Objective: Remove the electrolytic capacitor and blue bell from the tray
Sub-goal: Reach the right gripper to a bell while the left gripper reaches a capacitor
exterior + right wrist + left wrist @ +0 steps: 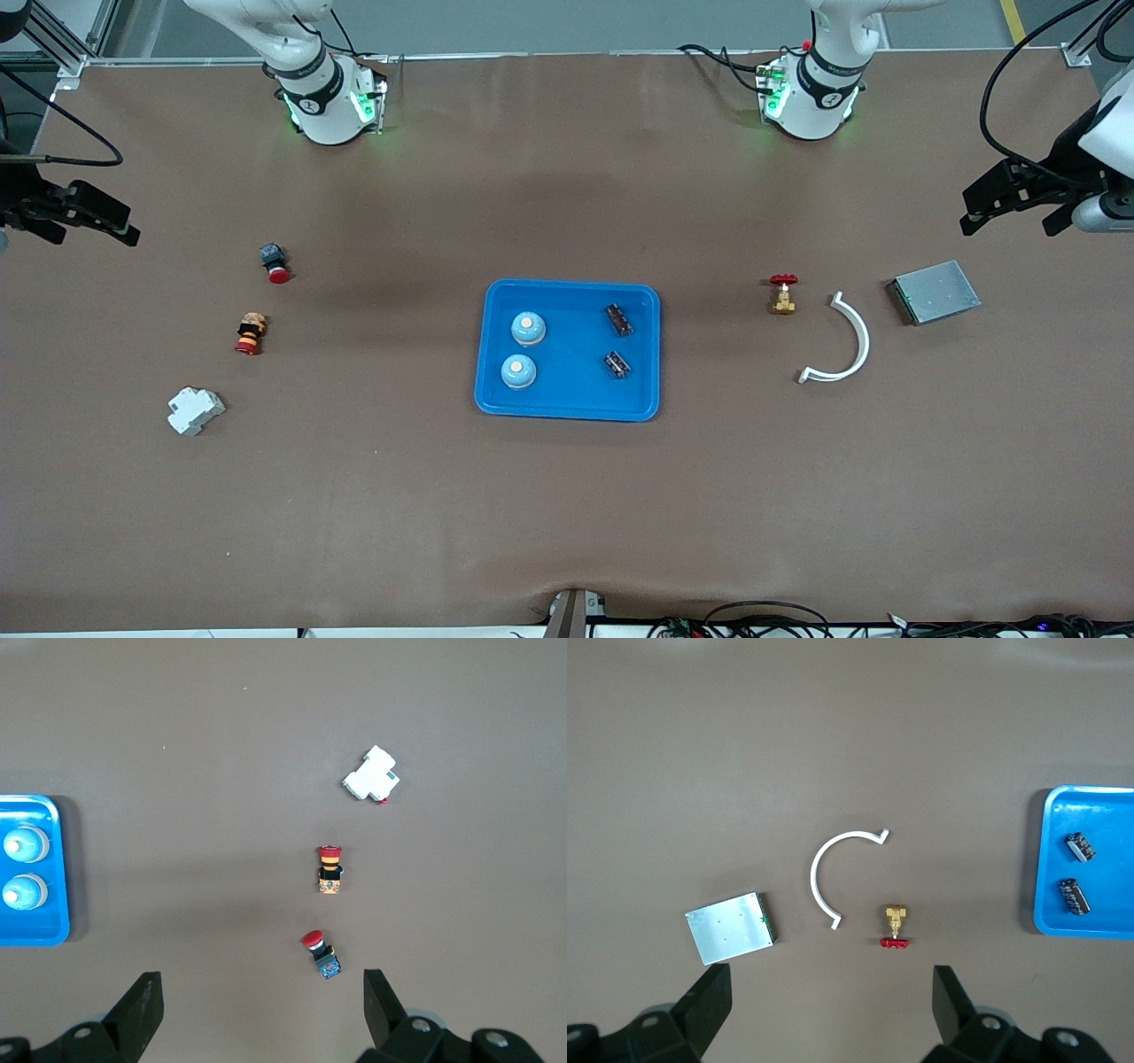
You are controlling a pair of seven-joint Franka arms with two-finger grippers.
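A blue tray (567,285) lies mid-table. In it sit two light-blue bells (528,328) (518,371) toward the right arm's end and two dark capacitors (618,320) (617,364) toward the left arm's end. My left gripper (1014,217) (831,973) hangs open and empty over the left arm's end of the table; its wrist view shows the capacitors (1080,847) (1074,896). Over the right arm's end my right gripper (93,235) (261,978) is raised, open, holding nothing; its wrist view shows the bells (24,844) (22,893).
Toward the left arm's end lie a red-handled brass valve (783,294), a white curved piece (858,324) and a grey metal box (935,291). Toward the right arm's end lie a red button on a blue body (275,262), a red-and-orange button (251,333) and a white breaker (195,410).
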